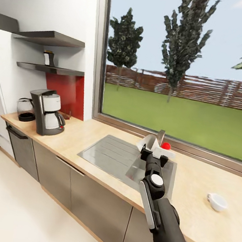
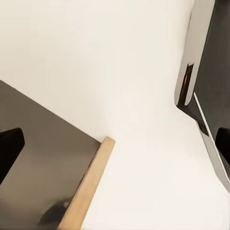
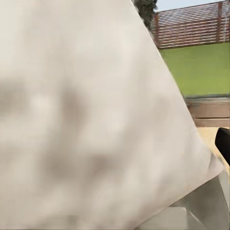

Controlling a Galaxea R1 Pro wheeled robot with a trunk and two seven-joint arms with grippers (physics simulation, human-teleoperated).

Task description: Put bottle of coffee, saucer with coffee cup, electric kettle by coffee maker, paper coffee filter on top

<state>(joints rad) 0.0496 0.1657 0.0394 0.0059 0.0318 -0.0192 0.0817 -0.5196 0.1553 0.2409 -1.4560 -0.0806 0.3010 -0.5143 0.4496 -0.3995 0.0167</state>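
Sunlit kitchen, with a wide window onto lawn, trees and a fence filling the upper right of the head view, and a long light-wood desk (image 1: 95, 140) running from the left edge down to the lower right.

At the upper left, two dark wall shelves hang one above the other; the lower kitchen shelf (image 1: 51, 69) carries one bottle of coffee (image 1: 49, 58), not yet moved. Below it, at the left end of the desk in front of the red backsplash, stand one electric kettle (image 1: 25, 109) and, just beside it, one coffee maker (image 1: 47, 112) with its carafe. One steel sink (image 1: 112, 154) is sunk into the middle of the desk.

Right of centre, the right arm reaches forward over the sink, and its right hand (image 1: 156, 146) grips one pale, folded sheet, most likely the paper coffee filter (image 1: 148, 142); in the right wrist view that sheet (image 3: 96, 115) covers nearly everything, with one dark fingertip (image 3: 223, 143) at its edge. At the lower right of the head view one coffee cup (image 1: 216, 201) sits alone on the desk. I can find no saucer.

The left wrist view gives pale floor, a cabinet side and the end of the desk edge; whether the left hand is open or closed I cannot tell.

The step in hand seems to be the filter. Next, I judge, the sheet must be carried leftward across the sink and set on top of the coffee maker, well apart from it now.
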